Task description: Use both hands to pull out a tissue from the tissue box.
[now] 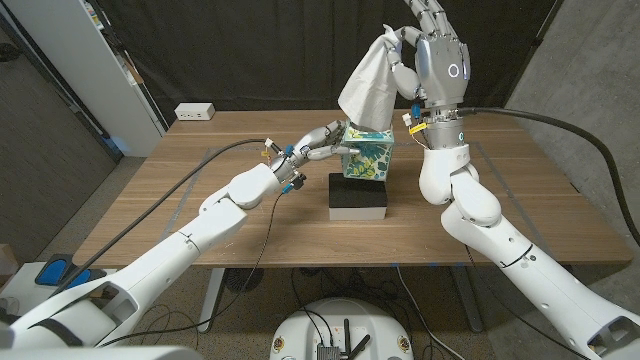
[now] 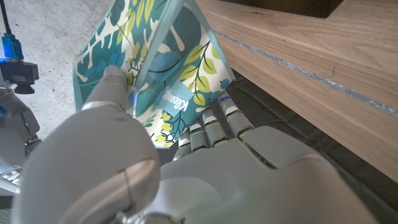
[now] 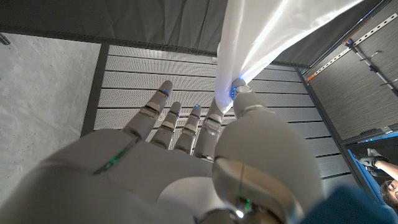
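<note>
The right robot hand [image 1: 432, 62] pinches a white paper tissue [image 1: 367, 80] high above the teal leaf-patterned tissue box [image 1: 367, 157], which the left robot hand [image 1: 322, 140] grips above its black block [image 1: 358, 197] on the wooden counter [image 1: 520, 190]; the pull looks finished, leaving only release.

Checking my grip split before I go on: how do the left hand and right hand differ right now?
The left hand is lower, above the table, gripping the side of the tissue box; the right hand is raised high above the box. The left holds the stiff patterned box; the right pinches a white tissue between thumb and finger, its other fingers spread. The left arm reaches across flat; the right stands upright. Both hands are holding something.
</note>
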{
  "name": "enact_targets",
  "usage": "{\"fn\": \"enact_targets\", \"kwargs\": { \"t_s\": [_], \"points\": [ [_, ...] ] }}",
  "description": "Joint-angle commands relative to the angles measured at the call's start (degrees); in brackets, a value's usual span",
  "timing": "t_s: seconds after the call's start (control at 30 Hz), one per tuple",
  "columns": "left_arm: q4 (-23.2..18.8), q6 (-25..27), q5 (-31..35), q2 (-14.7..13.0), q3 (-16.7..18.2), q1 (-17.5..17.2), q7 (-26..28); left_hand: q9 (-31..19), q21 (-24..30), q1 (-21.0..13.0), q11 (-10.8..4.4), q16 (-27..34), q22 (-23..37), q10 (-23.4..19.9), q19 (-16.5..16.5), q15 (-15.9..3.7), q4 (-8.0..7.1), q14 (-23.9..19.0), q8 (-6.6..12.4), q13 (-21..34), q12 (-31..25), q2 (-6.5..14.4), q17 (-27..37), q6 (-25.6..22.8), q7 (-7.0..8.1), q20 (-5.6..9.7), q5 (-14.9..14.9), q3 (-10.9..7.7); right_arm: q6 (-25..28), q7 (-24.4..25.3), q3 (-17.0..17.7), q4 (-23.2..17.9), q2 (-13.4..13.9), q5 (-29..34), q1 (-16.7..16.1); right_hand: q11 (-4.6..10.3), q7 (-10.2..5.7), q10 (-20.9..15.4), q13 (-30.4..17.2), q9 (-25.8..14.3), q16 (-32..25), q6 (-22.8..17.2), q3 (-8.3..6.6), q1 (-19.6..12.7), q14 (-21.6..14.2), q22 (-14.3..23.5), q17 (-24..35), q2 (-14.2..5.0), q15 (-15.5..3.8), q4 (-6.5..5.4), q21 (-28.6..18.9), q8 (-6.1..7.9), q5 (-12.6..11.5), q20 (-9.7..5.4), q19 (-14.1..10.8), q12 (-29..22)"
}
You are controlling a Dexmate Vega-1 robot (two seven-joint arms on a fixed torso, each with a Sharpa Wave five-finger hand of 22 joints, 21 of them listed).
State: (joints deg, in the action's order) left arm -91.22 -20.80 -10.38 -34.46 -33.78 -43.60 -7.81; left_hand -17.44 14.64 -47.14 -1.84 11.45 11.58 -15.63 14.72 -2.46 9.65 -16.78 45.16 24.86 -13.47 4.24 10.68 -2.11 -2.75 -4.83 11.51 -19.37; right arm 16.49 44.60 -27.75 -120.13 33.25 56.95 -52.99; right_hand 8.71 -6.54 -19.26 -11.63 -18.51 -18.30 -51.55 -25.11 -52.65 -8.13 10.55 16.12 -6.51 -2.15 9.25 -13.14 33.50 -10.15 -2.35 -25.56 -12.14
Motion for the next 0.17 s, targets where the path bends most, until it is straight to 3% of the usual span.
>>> {"fn": "enact_targets", "kwargs": {
  "t_s": [0.03, 0.17],
  "points": [
    [-0.1, 0.5, -1.0, -0.5, 0.5, 0.0, -0.5, 0.0, 0.3, -0.2, 0.05, 0.0, 0.2, -0.5, 0.1, -0.4, -0.06, 0.2, 0.45, 0.2, 0.1, 0.5, 0.0, 0.1, 0.31, 0.01, 0.3, -0.39, 0.0, 4.3, -1.5, 4.4, -2.8, -2.5, 3.3, -0.21, 0.0, -0.6, -0.3, -0.1, -0.7, -0.1, 0.4, 0.0, -0.6, 0.1, 0.4, -0.54, -6.27, -0.08, -0.4, 0.4, 0.1, 0.27, -0.7, -0.3],
    [-0.2, 1.0, -1.2, -0.9, 0.5, 0.6, -1.2, 0.0, 0.3, -0.1, 0.03, 0.0, 0.2, -0.5, 0.1, -0.43, -0.08, 0.2, 0.51, 0.3, 0.1, 0.4, 0.0, 0.1, 0.34, 0.03, 0.3, -0.36, -0.3, 5.7, -1.6, 5.4, -3.6, -4.2, 3.7, -0.46, 0.08, -1.2, -0.3, 0.0, -0.9, -0.1, 0.54, -0.1, -0.7, 0.2, 0.6, -0.58, -6.17, -0.07, -0.4, 0.47, 0.0, 0.26, -0.7, -0.5]
  ]
}}
